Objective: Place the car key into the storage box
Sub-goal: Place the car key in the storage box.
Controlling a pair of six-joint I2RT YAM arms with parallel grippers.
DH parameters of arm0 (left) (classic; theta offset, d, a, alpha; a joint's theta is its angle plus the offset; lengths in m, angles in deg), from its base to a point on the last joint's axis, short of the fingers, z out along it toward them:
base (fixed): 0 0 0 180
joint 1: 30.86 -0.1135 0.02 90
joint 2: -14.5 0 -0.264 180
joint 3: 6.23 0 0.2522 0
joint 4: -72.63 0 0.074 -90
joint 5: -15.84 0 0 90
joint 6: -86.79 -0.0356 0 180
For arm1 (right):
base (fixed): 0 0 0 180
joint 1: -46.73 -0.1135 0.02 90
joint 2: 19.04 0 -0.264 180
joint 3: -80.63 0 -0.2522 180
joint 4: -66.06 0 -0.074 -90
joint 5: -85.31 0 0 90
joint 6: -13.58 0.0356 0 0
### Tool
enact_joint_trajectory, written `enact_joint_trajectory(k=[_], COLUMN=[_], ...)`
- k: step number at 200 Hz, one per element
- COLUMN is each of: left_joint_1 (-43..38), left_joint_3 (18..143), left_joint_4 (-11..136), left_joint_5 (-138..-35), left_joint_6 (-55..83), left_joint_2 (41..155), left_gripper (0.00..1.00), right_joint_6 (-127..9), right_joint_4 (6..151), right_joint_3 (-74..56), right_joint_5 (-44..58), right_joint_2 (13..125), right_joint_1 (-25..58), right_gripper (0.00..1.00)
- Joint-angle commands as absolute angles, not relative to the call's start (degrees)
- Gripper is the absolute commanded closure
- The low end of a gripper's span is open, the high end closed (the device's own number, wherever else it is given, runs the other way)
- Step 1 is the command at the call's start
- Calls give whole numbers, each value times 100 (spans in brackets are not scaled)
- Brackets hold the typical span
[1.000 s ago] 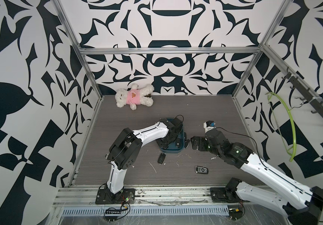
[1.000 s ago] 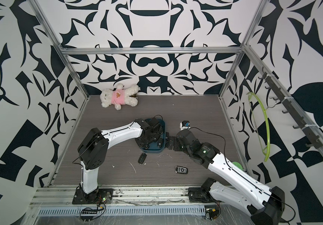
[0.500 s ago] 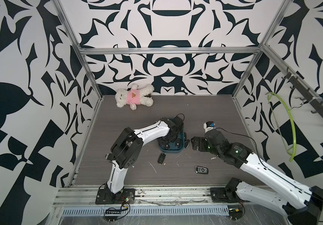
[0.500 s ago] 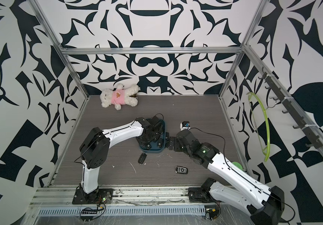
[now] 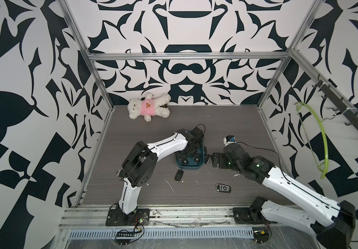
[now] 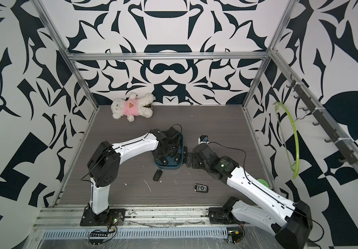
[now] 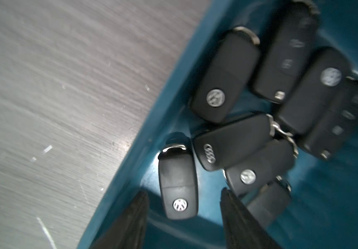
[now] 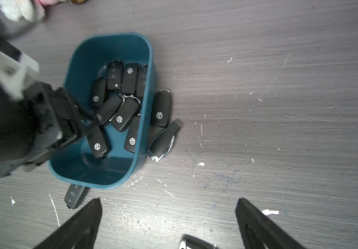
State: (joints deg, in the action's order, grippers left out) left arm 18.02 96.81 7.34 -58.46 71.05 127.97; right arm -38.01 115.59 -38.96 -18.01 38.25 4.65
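Two car keys lie loose on the near worktop (image 5: 195, 194) in both top views: a flip key (image 5: 178, 175) just in front of the storage box (image 5: 187, 169), and a silver-trimmed fob (image 5: 223, 187) further right.

In the left wrist view, the left tool (image 7: 183, 190) hangs over the box's near-left part with its fingers apart. A badged car key (image 7: 178, 183) lies on the box floor between them, apparently untouched, so the release looks done.

In the right wrist view, the right tool (image 8: 169, 201) is spread wide and empty. A VW key (image 8: 161, 108) and a chrome-edged fob (image 8: 163, 143) lie outside, just beside the box's right wall.

Next, the left tool probably needs to rise straight up, clear of the wall. Then one of the loose keys needs a pinch across its narrow sides.
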Motion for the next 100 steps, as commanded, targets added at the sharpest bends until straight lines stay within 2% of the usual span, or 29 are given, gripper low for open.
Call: enact_joint_trajectory(k=[1, 14, 27, 37, 54, 70, 100], left_joint_1=[1783, 1783, 1778, 1758, 1693, 1628, 1488], left_joint_3=[9812, 9806, 9806, 9786, 9709, 9591, 9255], left_joint_4=[702, 808, 857, 924, 997, 1070, 1178], left_joint_5=[-5654, -5612, -5543, -5524, -5494, -5526, -5584], left_joint_6=[6604, 6386, 6185, 6028, 5847, 5696, 5553], left_joint_2=[12341, 12200, 12063, 11961, 11795, 11645, 11353], left_gripper=[34, 27, 18, 16, 0, 1, 1], right_joint_6=[-3646, -3521, -3353, -3246, -3005, -2810, -2746], right_joint_4=[11639, 11609, 11503, 11380, 11108, 10870, 10635], right_joint_3=[-4045, -4127, -4241, -4311, -4419, -4422, -4189], right_joint_5=[-1722, -1704, -1667, -1626, -1585, -1359, -1380], right_joint_2=[3893, 3955, 4042, 4131, 4366, 4696, 5377], right_joint_1=[490, 492, 495, 498, 507, 541, 593], right_gripper=[0, 2, 8, 13, 22, 29, 30])
